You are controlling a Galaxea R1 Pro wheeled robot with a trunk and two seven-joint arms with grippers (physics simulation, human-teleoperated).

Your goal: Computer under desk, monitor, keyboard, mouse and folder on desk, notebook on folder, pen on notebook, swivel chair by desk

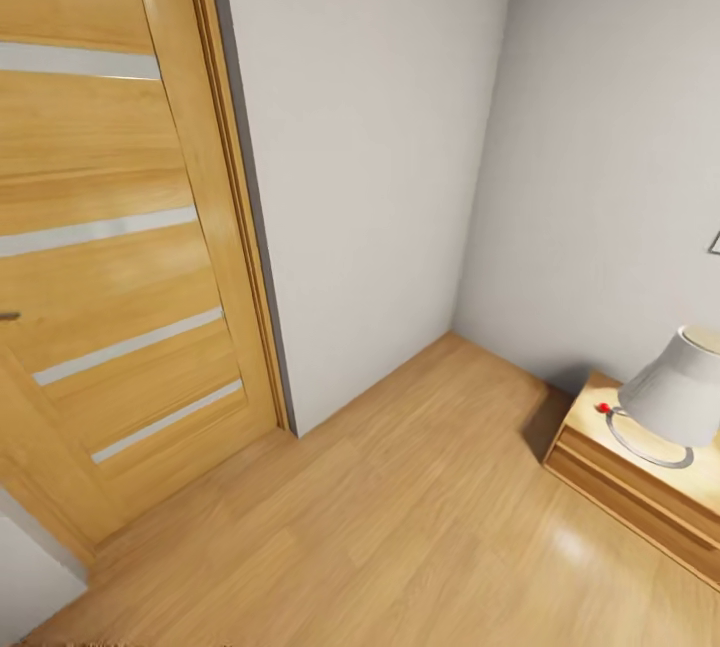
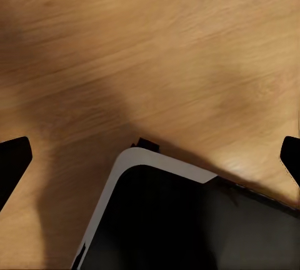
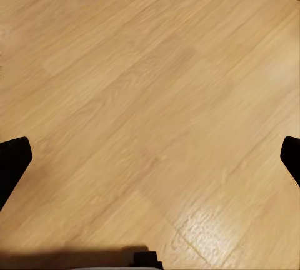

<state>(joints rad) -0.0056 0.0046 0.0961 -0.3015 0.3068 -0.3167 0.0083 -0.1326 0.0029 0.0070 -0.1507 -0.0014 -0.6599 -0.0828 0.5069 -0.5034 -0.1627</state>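
In transit: head faces a room corner, wooden door left of it, lamp nightstand right; both claws spread, empty over floor.

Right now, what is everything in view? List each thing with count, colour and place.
door: one, oak wood with pale stripes, head view's left.
walls: two, light grey, meeting in a corner.
floor: one, light wood planks.
nightstand: one, oak, against the right-hand wall.
lamp: one, white shade, on the nightstand.
small red thing: one, beside the lamp; identity unclear.
left gripper: black fingertips wide apart, holding nothing.
right gripper: same, over bare floor.
robot base: black with white rim.
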